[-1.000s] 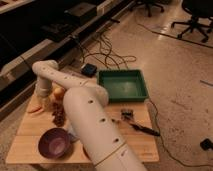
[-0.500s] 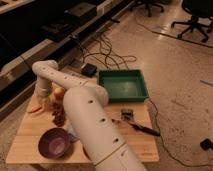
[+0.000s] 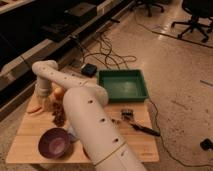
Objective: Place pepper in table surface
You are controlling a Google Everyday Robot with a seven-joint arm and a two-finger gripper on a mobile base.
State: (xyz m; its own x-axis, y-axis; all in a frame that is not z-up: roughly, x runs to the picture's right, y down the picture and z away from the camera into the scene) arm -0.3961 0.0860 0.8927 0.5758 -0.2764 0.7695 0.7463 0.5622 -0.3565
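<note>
The pepper (image 3: 34,109) is a slim orange-red shape lying at the far left edge of the pale wooden table surface (image 3: 31,131). My white arm reaches from the bottom centre up and over to the left. Its gripper (image 3: 43,102) hangs down just right of the pepper, close above the tabletop. The gripper is too blurred beside the pepper, so I cannot tell whether they touch.
A round orange-yellow fruit (image 3: 59,92) and a dark reddish-brown bunch (image 3: 60,116) lie right of the gripper. A purple bowl (image 3: 54,143) stands front left. A green tray (image 3: 122,85) is at the back right. Small black objects (image 3: 142,129) lie right. Cables run across the floor behind.
</note>
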